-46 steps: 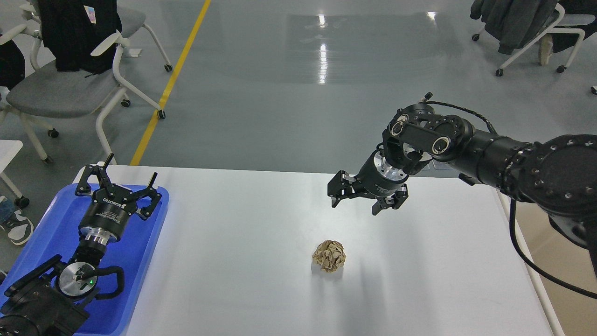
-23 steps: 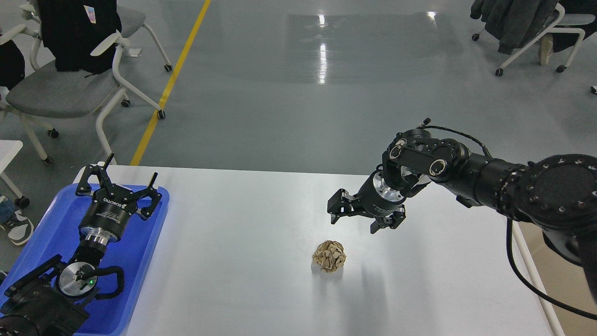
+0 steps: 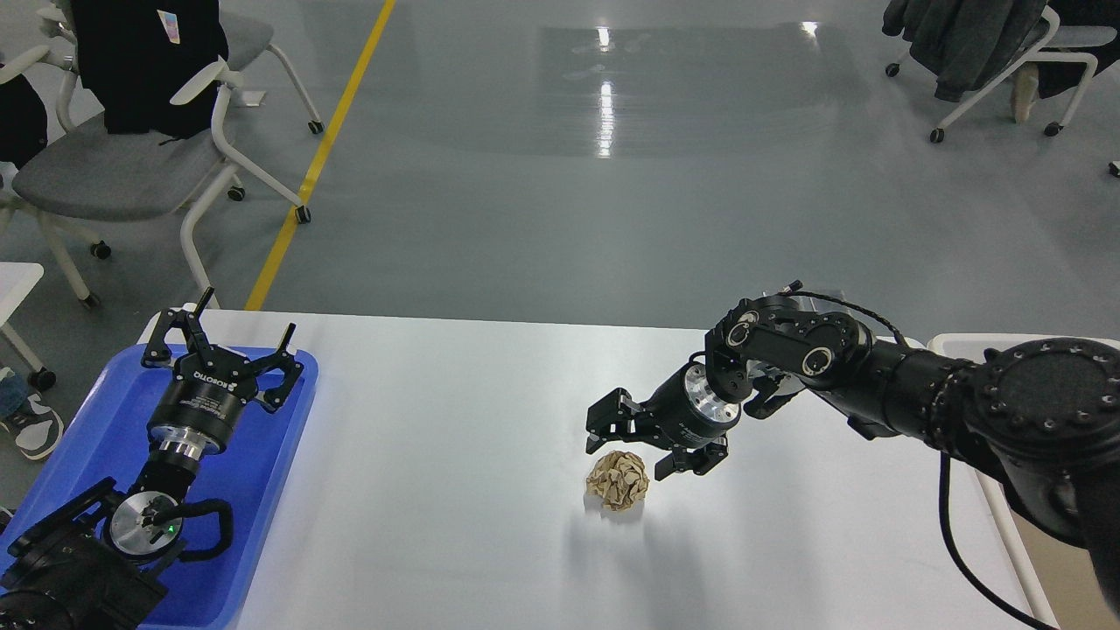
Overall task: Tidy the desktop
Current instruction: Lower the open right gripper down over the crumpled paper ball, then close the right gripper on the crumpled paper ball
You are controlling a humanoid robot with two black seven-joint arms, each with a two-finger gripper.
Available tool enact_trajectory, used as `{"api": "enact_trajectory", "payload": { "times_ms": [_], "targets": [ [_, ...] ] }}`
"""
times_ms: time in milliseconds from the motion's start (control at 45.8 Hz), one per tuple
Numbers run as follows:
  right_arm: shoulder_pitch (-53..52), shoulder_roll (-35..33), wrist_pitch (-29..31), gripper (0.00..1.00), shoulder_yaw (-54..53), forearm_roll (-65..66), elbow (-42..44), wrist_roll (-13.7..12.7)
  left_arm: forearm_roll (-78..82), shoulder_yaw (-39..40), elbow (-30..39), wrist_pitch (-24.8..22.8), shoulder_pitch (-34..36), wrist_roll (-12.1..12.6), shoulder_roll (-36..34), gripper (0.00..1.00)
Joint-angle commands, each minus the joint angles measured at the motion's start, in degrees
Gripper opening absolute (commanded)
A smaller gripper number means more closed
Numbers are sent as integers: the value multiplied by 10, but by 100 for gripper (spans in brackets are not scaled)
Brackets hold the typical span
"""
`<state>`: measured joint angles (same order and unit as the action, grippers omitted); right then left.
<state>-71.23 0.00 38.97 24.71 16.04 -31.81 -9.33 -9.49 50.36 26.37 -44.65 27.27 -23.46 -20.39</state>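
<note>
The right gripper point(image 3: 632, 444) stood wide apart, its fingers hanging above and just behind a crumpled paper ball point(image 3: 618, 479) lying on the desktop point(image 3: 437, 437). Far to its left, the left gripper point(image 3: 220, 343) gaped wide above a blue tray point(image 3: 96, 420).

Blue tray point(image 3: 289, 490) partly hidden by left arm

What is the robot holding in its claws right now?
Nothing. The right gripper is open, just behind the crumpled paper ball on the desktop, not closed on it. The left gripper is open over the blue tray.
</note>
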Motion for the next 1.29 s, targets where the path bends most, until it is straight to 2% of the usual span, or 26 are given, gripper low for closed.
{"api": "enact_trajectory", "payload": {
  "times_ms": [0,131,306,459,525,699,765,962,1093,1268],
  "targets": [
    [-21,0,-26,100,83,47,4,48,0,0,0,0,1,0,0,99],
    [-65,0,-44,100,140,64,3,48,0,0,0,0,1,0,0,99],
    [-74,0,-44,100,134,64,-11,48,0,0,0,0,1,1,0,99],
    [-67,0,-35,100,89,99,-55,55,0,0,0,0,1,0,0,99],
    [-60,0,-34,100,67,158,-77,80,0,0,0,0,0,0,0,99],
    [-57,0,-40,100,52,350,-95,191,0,0,0,0,0,0,0,99],
    [-58,0,-42,100,43,385,-99,212,0,0,0,0,0,0,0,99],
    [-59,0,-44,100,49,397,-99,216,0,0,0,0,1,0,0,99],
    [-51,0,-79,100,60,398,-92,217,0,0,0,0,1,0,0,99],
    [-10,0,-102,100,71,392,-29,217,0,0,0,0,1,0,0,99]
  ]
}}
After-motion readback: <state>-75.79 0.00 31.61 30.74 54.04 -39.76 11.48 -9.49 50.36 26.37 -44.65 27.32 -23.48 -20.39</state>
